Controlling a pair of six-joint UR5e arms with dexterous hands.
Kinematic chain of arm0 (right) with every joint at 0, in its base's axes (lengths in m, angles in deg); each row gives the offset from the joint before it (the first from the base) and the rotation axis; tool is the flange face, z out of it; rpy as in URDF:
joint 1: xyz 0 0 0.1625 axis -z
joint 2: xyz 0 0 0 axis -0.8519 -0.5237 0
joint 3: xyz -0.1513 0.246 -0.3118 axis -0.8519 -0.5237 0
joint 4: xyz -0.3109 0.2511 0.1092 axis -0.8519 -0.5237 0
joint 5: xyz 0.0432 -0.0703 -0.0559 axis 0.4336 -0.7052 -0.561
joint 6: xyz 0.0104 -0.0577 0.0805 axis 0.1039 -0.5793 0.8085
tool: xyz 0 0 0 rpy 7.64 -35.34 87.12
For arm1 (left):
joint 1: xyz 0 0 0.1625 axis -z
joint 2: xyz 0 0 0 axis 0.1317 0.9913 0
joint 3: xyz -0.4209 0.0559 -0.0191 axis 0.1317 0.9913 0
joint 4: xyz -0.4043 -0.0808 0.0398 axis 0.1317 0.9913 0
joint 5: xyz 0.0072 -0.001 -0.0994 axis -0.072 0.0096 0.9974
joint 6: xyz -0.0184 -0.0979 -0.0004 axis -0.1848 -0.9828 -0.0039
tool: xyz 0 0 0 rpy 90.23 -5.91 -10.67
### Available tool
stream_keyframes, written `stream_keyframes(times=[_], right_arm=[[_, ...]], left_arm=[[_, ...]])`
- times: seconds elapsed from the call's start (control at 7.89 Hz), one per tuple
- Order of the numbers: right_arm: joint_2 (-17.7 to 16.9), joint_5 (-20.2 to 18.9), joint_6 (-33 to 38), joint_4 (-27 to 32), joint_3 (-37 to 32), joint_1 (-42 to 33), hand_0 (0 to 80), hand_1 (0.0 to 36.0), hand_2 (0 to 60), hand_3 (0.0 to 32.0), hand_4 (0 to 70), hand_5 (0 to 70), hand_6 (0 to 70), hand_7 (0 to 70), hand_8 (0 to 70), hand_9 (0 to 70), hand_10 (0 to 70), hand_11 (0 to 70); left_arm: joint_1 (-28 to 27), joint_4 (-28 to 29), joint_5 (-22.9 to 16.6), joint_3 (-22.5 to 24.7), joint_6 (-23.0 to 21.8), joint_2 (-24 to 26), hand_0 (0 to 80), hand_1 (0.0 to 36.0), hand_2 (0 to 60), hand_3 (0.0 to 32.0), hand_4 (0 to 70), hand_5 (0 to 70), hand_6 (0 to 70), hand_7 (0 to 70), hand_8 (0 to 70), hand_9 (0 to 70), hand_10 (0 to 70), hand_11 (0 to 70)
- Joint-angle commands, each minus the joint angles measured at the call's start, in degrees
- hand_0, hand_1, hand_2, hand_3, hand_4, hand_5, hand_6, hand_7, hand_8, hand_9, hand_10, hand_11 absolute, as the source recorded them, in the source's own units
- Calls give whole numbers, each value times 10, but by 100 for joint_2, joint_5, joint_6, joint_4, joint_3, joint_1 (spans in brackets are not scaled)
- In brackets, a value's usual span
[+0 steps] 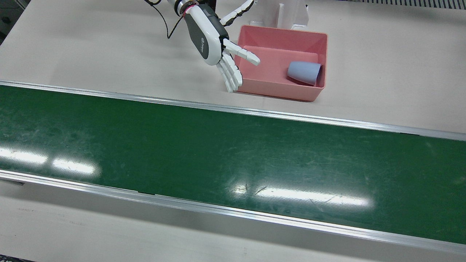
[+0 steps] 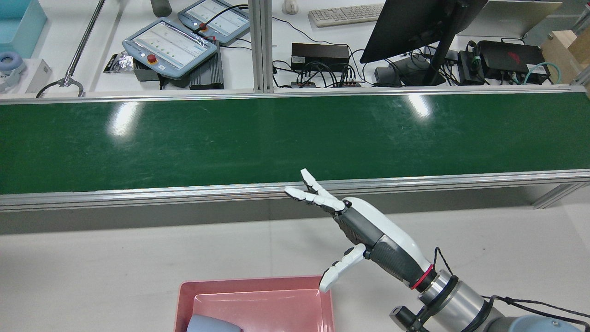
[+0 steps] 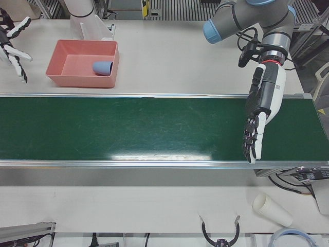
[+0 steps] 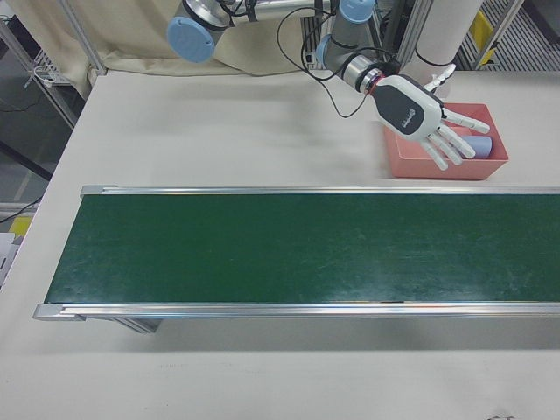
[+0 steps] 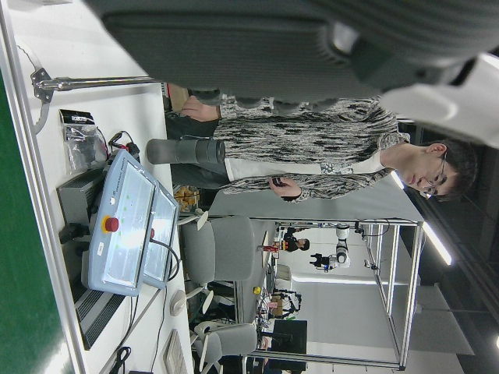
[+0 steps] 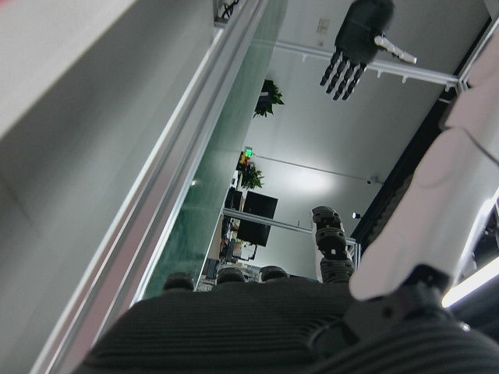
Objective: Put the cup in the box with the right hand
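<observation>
Cup (image 1: 304, 72) lies in pink box (image 1: 284, 32); right hand (image 1: 218, 51) beside it, spread, empty

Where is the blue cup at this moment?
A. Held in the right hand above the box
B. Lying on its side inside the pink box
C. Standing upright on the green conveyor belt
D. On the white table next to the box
B: the blue cup lies on its side on the floor of the pink box, while the right hand is open beside the box and holds nothing.
</observation>
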Motion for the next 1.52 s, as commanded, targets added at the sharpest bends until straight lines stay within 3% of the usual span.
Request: stream_keyframes(times=[0.0, 0.25, 0.38, 0.51, 0.63, 0.76, 1.01, 1.39], right_arm=[[-366, -1333, 1041, -45, -157, -2307, 447, 84, 0, 6, 0, 24, 2, 0, 0, 0, 0, 0], [-393, -2337, 2295, -2, -1154, -3699, 457, 90, 0, 2, 0, 25, 10, 27, 0, 0, 0, 0], [-541, -2960, 2405, 42, -1456, -4472, 456, 92, 0, 30, 0, 27, 8, 30, 0, 0, 0, 0], [-629, -3514, 2502, 408, -1903, -5306, 450, 89, 0, 86, 0, 28, 2, 20, 0, 0, 0, 1], [-804, -3720, 2999, 1082, -2543, -5828, 434, 77, 0, 2, 0, 28, 13, 17, 0, 0, 1, 13], [-1215, -3722, 3648, 1750, -3167, -6242, 425, 72, 0, 0, 0, 28, 18, 20, 0, 4, 7, 23], [-1665, -3870, 3620, 1879, -3261, -7183, 438, 79, 0, 0, 0, 27, 23, 47, 0, 8, 1, 13], [-1641, -3907, 3584, 1871, -3252, -7231, 428, 70, 0, 0, 0, 27, 26, 58, 2, 13, 7, 20]], left_arm=[[0, 9, 0, -9, 7, 0, 0, 0, 0, 0, 0, 0, 0, 0, 0, 0, 0, 0], [0, 9, 0, 0, -2, 0, 0, 0, 0, 0, 0, 0, 0, 0, 0, 0, 0, 0], [0, 9, 0, 0, -2, 0, 0, 0, 0, 0, 0, 0, 0, 0, 0, 0, 0, 0], [0, 9, 0, -9, -2, 0, 0, 0, 0, 0, 0, 0, 0, 0, 0, 0, 0, 0], [0, 9, 0, -9, -2, 0, 0, 0, 0, 0, 0, 0, 0, 0, 0, 0, 0, 0], [0, 17, 0, -9, 7, 0, 0, 0, 0, 0, 0, 0, 0, 0, 0, 0, 0, 0], [0, 18, 0, -9, 7, 0, 0, 0, 0, 0, 0, 0, 0, 0, 0, 0, 0, 0], [0, 9, -9, -9, 7, 0, 0, 0, 0, 0, 0, 0, 0, 0, 0, 0, 0, 0]])
